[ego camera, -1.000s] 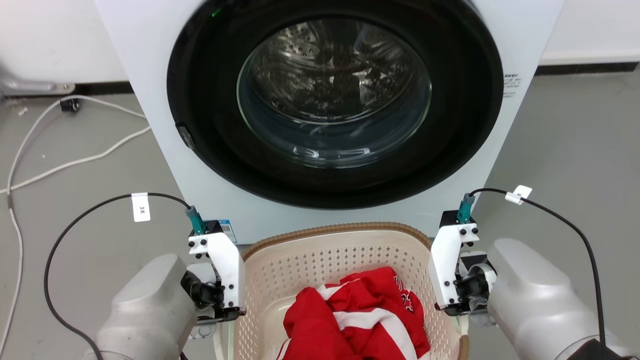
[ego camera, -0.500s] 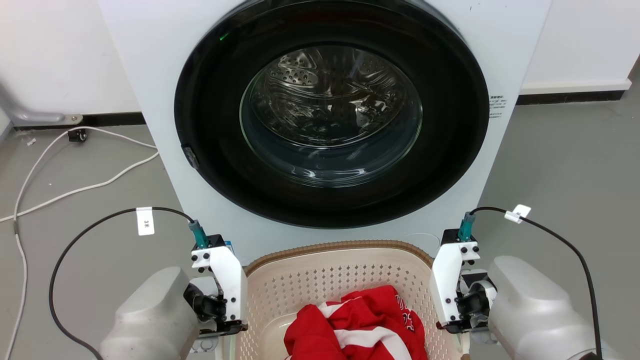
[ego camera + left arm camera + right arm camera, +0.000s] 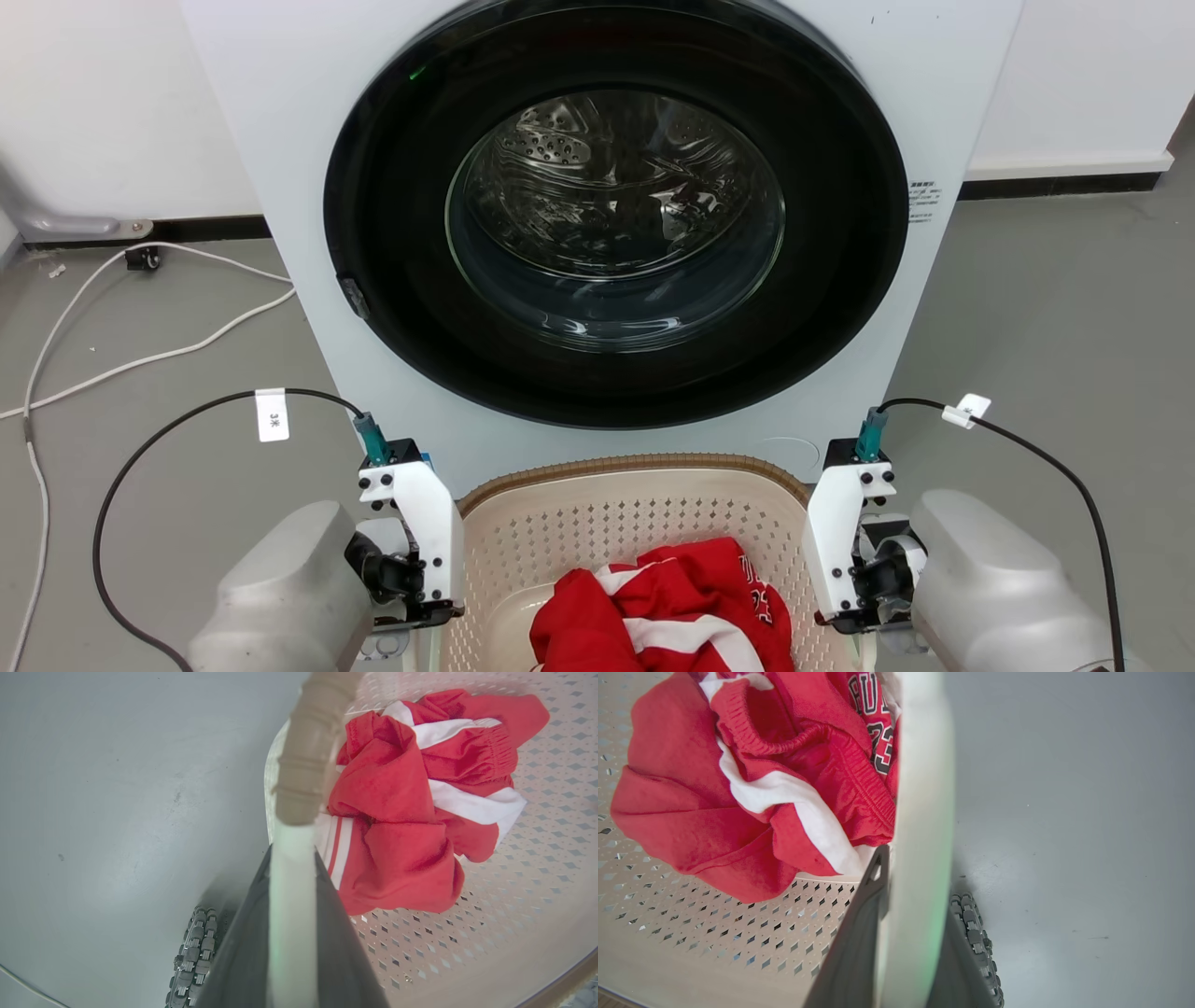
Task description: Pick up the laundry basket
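Note:
The laundry basket [image 3: 635, 513], cream and perforated with a brown woven-look rim, sits at the bottom centre of the head view, between my two wrists. A crumpled red and white garment [image 3: 672, 607] lies inside it. My left gripper [image 3: 292, 868] is shut on the basket's white left handle [image 3: 292, 914], a dark finger on each side of it. My right gripper [image 3: 915, 877] is shut on the white right handle [image 3: 920, 812] in the same way. Whether the basket's bottom touches the floor is hidden.
A white washer [image 3: 280, 187] with a closed round glass door [image 3: 616, 215] stands directly behind the basket. White cables [image 3: 140, 308] trail over the grey floor at the left. Bare grey floor [image 3: 1055, 308] lies to the right of the washer.
The whole head picture has shifted, so the washer sits lower in it: the camera moved. The basket and both wrists keep their places relative to each other.

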Available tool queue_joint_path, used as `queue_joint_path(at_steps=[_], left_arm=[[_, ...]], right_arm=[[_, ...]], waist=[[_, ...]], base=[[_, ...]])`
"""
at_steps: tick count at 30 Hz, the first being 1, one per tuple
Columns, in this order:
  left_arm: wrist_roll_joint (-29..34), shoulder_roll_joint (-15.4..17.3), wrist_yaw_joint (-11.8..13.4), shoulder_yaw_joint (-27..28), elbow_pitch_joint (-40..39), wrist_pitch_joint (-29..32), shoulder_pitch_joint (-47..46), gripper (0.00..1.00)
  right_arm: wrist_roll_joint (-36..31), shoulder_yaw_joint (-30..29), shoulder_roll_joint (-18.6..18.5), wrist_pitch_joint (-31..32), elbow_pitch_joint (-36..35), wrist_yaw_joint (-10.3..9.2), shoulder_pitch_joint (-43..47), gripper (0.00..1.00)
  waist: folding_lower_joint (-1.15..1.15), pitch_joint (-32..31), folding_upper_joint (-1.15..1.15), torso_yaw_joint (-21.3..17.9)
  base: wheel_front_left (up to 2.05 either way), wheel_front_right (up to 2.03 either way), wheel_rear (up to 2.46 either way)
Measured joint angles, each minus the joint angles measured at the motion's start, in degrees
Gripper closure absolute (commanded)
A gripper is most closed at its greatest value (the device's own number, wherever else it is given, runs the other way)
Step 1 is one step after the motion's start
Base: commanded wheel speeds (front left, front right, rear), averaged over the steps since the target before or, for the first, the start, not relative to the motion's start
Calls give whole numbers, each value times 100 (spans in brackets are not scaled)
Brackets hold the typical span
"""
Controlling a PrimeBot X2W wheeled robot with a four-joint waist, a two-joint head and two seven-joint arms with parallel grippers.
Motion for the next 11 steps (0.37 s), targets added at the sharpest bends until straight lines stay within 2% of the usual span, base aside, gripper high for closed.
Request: queue_joint_path(at_steps=[11], left_arm=[[-66,15,1,-68,-35,-55,39,100]], right_arm=[[108,115,-5,-13,19,0,23,100]], waist=[[0,28,0,5]], base=[[0,0,0]])
